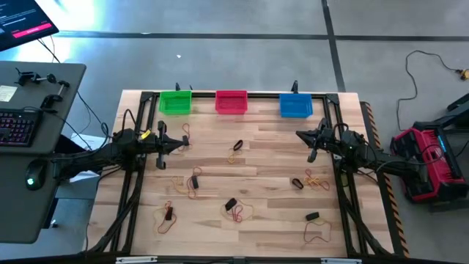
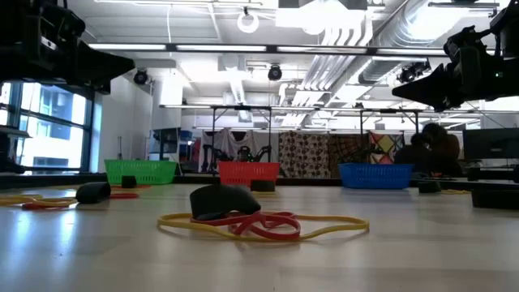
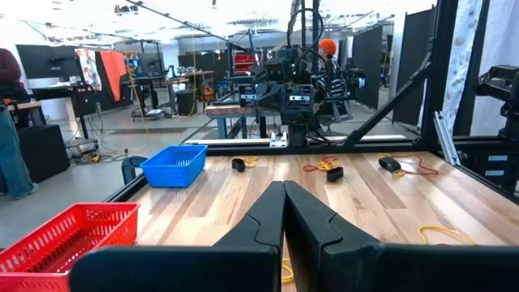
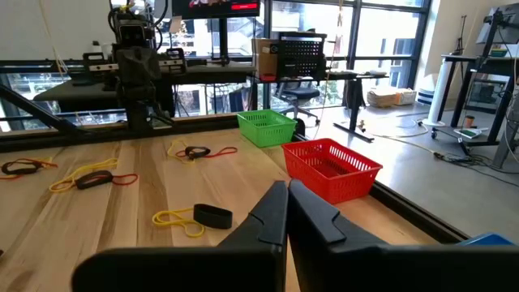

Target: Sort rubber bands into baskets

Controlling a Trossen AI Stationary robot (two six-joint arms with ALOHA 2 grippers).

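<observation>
Wooden table with three baskets lined along its far edge and rubber bands scattered across the middle and near side.

Green basket, red basket and blue basket sit side by side, apart from one another. Left claw hangs closed and empty near the left edge; right claw hangs closed and empty near the right edge. Rubber bands in tan, red and black lie in loose clumps between and in front of the arms, with bare wood between the baskets and the nearest clump.
</observation>
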